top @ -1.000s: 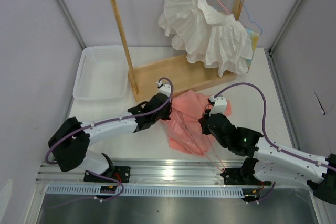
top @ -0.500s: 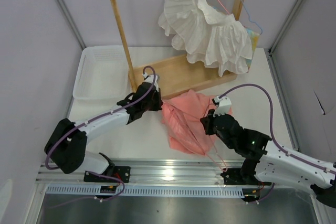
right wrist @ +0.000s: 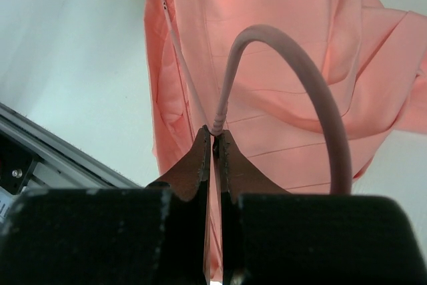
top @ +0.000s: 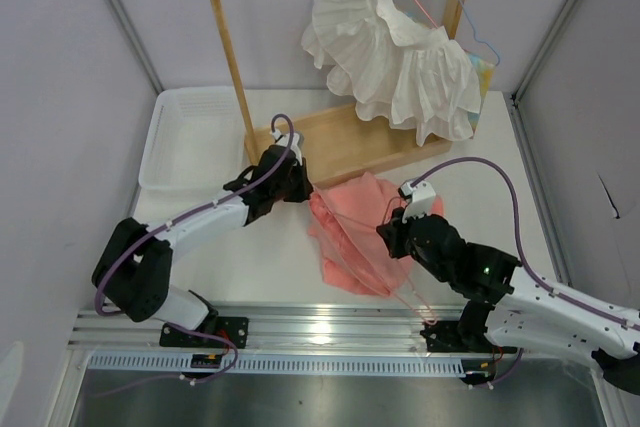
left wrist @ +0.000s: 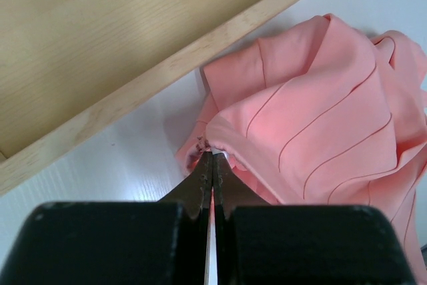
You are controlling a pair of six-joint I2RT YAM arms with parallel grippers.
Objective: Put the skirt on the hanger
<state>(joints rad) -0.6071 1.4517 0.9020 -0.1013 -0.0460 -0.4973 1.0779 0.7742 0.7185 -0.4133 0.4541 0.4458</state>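
Note:
The salmon-pink skirt (top: 352, 232) lies crumpled on the white table in front of the wooden rack. My left gripper (top: 303, 194) is at the skirt's far-left corner, shut on a fold of its edge (left wrist: 212, 155). The pale-pink wire hanger (right wrist: 293, 65) lies over the skirt, its hook arching up in the right wrist view. One thin arm of the hanger (right wrist: 185, 78) runs across the cloth. My right gripper (top: 386, 237) is over the skirt's right side, shut on the twisted neck of the hanger (right wrist: 215, 135).
The wooden rack's base (top: 335, 142) stands just behind the skirt, close to my left gripper. A white ruffled garment (top: 395, 57) and a light-blue hanger (top: 482, 44) hang from the rack's bar. A clear plastic tray (top: 190, 137) sits at the back left.
My left gripper has drawn back and left toward the rack base, pulling the skirt's corner out with it. My right gripper has shifted only slightly, still holding the hanger.

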